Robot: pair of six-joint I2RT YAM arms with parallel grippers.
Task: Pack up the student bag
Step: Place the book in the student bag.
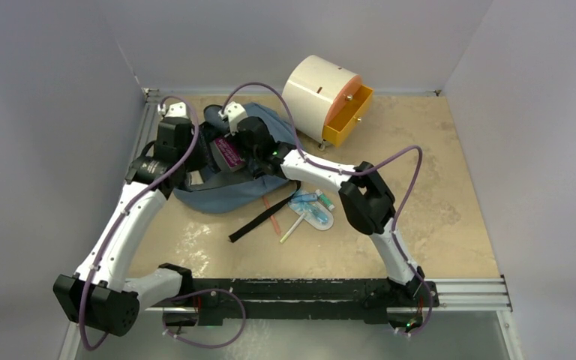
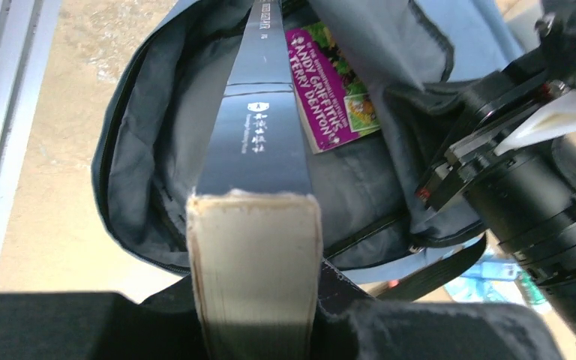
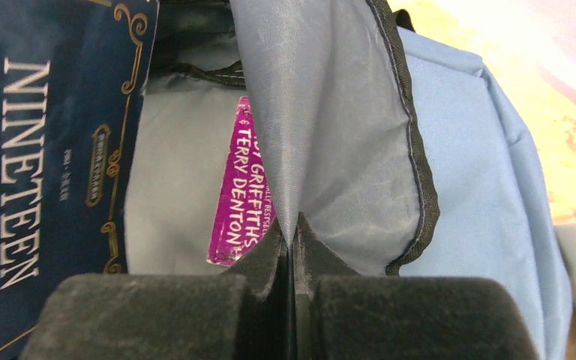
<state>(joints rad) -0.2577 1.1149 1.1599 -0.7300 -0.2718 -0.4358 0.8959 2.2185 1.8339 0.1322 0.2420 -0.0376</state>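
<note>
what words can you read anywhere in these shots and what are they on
"NINETEEN": cover of the dark blue book; the lines below it are cut off.
"ANDY GRIFFITHS" and "TERRY DENTON": magenta book inside the student bag.
Small print on both books: too small to read.

The dark blue book [image 3: 45,150] reads "NINETEEN" in pale capitals on its cover, and the magenta book [image 2: 334,82] inside the student bag [image 2: 142,150] carries "ANDY GRIFFITHS" and "TERRY DENTON".

The soft slate-blue student bag [image 1: 226,196] lies slumped left of centre, unzipped, its grey-lined mouth gaping open.
</note>
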